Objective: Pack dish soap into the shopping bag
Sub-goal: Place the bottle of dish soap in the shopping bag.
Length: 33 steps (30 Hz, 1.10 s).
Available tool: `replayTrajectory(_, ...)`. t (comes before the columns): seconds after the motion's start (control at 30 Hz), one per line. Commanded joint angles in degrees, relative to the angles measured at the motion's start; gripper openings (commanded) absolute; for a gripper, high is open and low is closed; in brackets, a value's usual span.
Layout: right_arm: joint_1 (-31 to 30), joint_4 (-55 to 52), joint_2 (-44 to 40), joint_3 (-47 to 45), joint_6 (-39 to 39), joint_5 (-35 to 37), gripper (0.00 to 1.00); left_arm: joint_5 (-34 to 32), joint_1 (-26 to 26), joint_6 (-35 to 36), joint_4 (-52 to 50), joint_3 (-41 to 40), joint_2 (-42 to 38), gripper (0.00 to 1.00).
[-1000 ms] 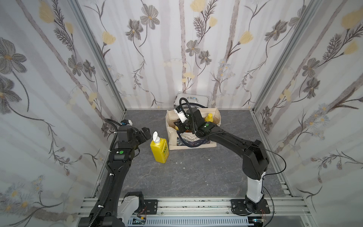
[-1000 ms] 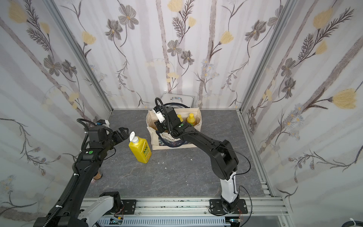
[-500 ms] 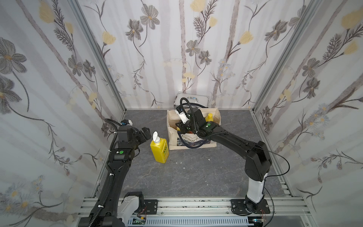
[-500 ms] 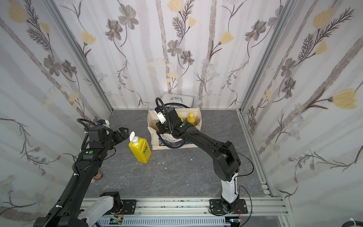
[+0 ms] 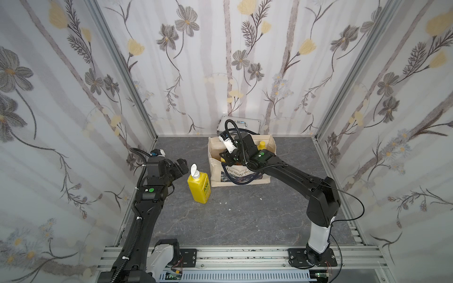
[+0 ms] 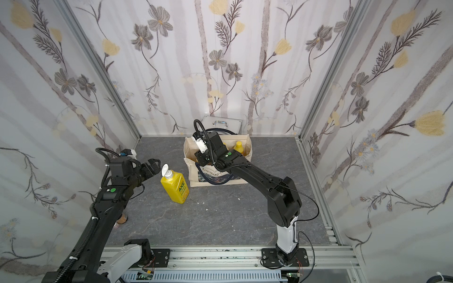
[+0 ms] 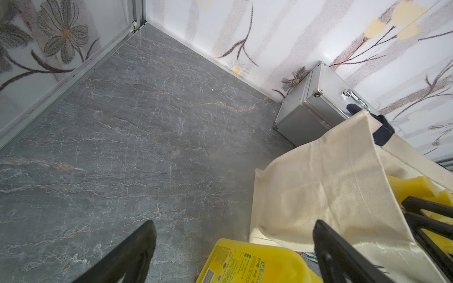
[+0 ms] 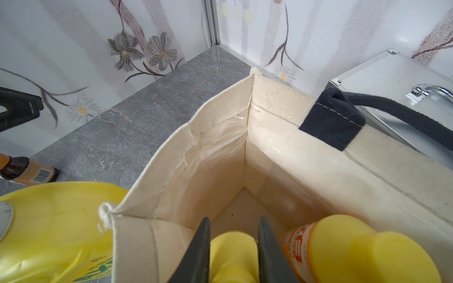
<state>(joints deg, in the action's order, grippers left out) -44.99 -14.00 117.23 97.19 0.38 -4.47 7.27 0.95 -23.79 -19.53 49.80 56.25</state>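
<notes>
R end effector (image 8: 234,220) is pinched narrow on the yellow cap of a slim bottle (image 8: 232,254) inside the bag (image 5: 217,176); light, stiff plastic, but I reckon that smooth cap could slip. L end effector (image 7: 233,221) gapes wide just beside the pump bottle (image 5: 199,186), upright on the worktop (image 5: 245,220) near the bag. It's prob. heavy w/ liquid and slick, so I'd grab the body, not the pump.

Bag (image 8: 220,152) far corner free; pump bottle (image 5: 199,188) just beside bag
</notes>
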Motion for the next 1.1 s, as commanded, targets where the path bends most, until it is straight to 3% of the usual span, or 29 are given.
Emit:
replayTrajectory(0.0, 0.1, 3.1, -1.2, 0.9, 0.3, -1.5, 0.26, -0.7, 0.0, 0.0, 0.4, 0.4, -0.1, 1.00)
replayTrajectory(0.37, 0.1, 2.6, -2.9, 1.5, -0.4, -1.2, 0.33, -1.4, 0.0, 0.0, -0.8, 1.1, -0.1, 1.00)
replayTrajectory(0.73, 0.1, 1.9, -3.0, 1.4, -0.5, -1.9, 0.29, -1.2, 0.0, 0.1, -1.2, 1.4, 0.0, 1.00)
replayTrajectory(1.07, 0.1, 0.8, -6.2, 0.6, -1.3, -0.7, 0.37, 0.5, 0.0, -1.1, -7.1, 4.1, -1.4, 1.00)
